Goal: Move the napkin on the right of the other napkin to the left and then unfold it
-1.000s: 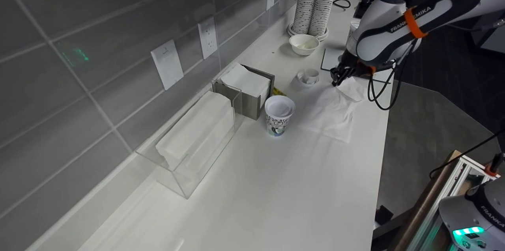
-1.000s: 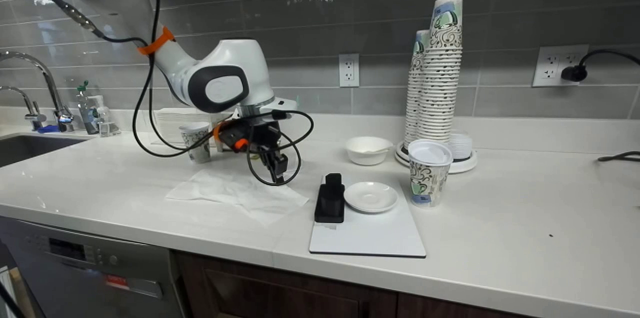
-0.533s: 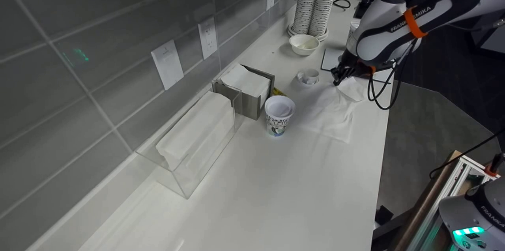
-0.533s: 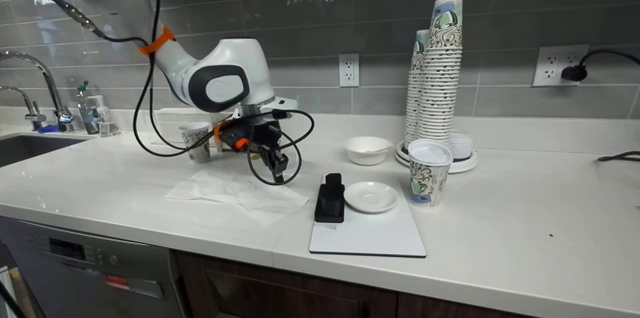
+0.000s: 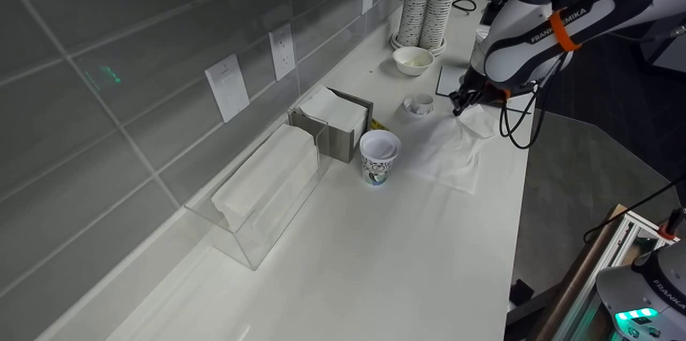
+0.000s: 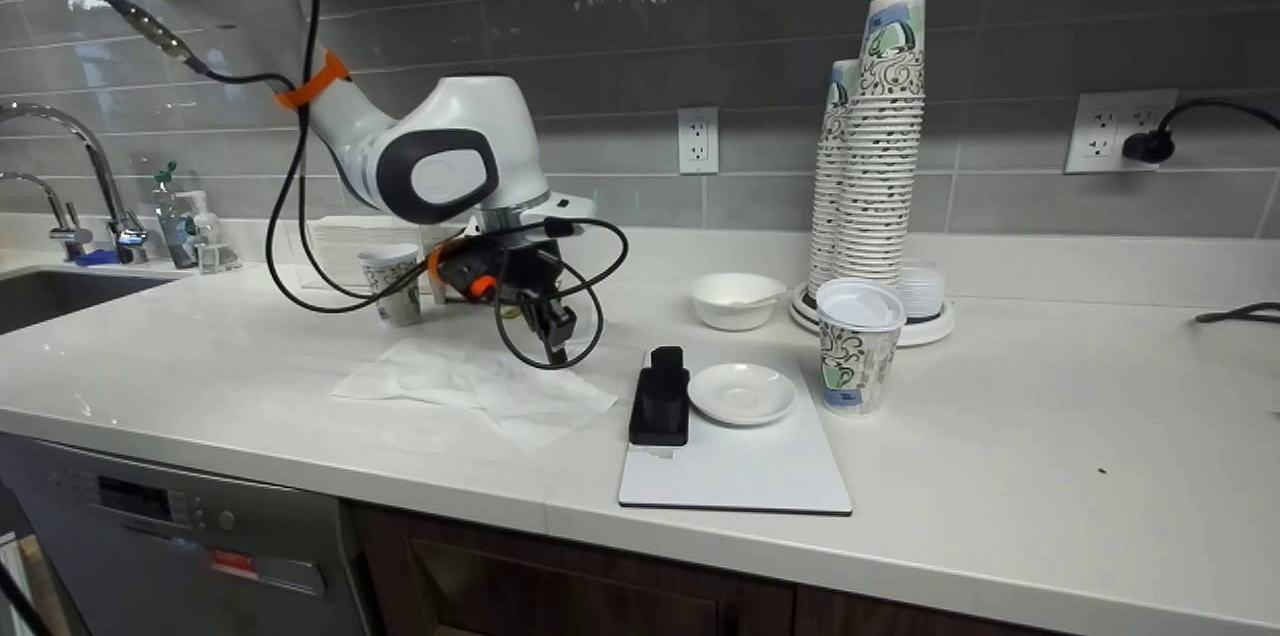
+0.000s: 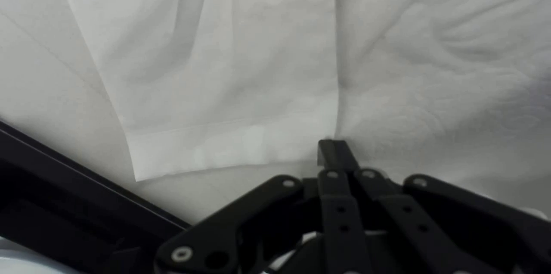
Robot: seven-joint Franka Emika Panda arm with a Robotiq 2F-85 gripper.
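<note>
"White paper, nearest the wrist camera. Where is the gripper [image 7: 332, 151] on it?"

"At one corner of the napkin [image 7: 241, 71]. Fingers drawn fully together, tips meeting, the corner pinched between them."

"And the rest of the napkin?"

"Lying on the white counter [image 6: 250, 356]. Upper flap fairly smooth, with a few soft folds; layer beneath creased and embossed. Same sheet or another one: cannot tell."

"Just past it, wall side?"

"Small white cup [image 5: 423, 101] near the fingertips, seen in an exterior view. Then a patterned paper cup [image 5: 375, 169], upright, just beside a grey napkin holder [image 5: 338, 143] with its stack of napkins [image 5: 329, 109]."

"Right of the napkin, in an exterior view?"

"White rectangular board [image 6: 735, 476], flat, with a white saucer [image 6: 743, 393] on it and a black object [image 6: 661, 406], kind unclear, at its left edge. Lidded paper cup [image 6: 855, 366] upright just off the right side."

"Farthest back?"

"White bowl [image 6: 730, 308], just left of the stacked paper cups [image 6: 885, 186], which stand in two columns on a white base [image 6: 932, 330]. Behind all: grey wall tile [image 6: 610, 141] and a white outlet [image 6: 698, 141]."
</note>
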